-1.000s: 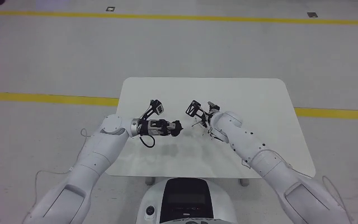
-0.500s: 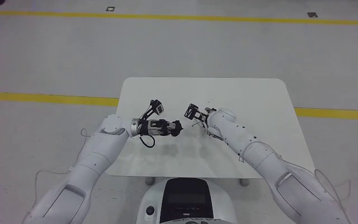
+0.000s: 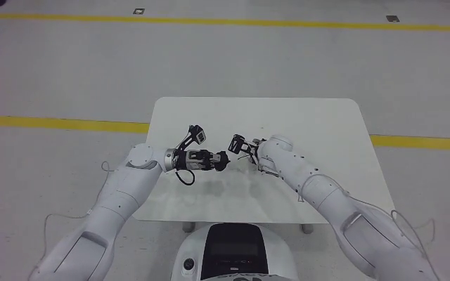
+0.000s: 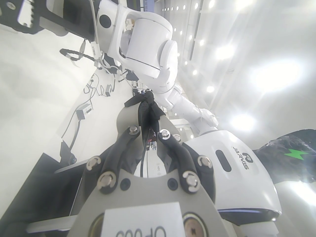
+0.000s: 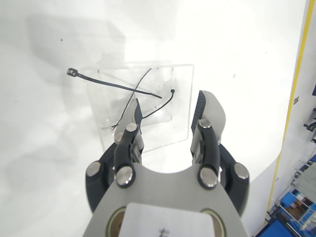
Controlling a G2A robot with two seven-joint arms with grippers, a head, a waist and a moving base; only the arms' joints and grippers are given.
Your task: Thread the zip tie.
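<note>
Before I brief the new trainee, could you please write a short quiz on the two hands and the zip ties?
1. True or false: the right hand is shut on a zip tie.
2. Where do the loose zip ties lie? A) in a clear box on the white table, one poking out over its wall; B) on the floor; C) in a metal bowl.
3. Fill in: the left hand is ____ on a thin black strip, probably a zip tie.

Key: 1 false, it is open above the box. 2 A. 3 shut.
</note>
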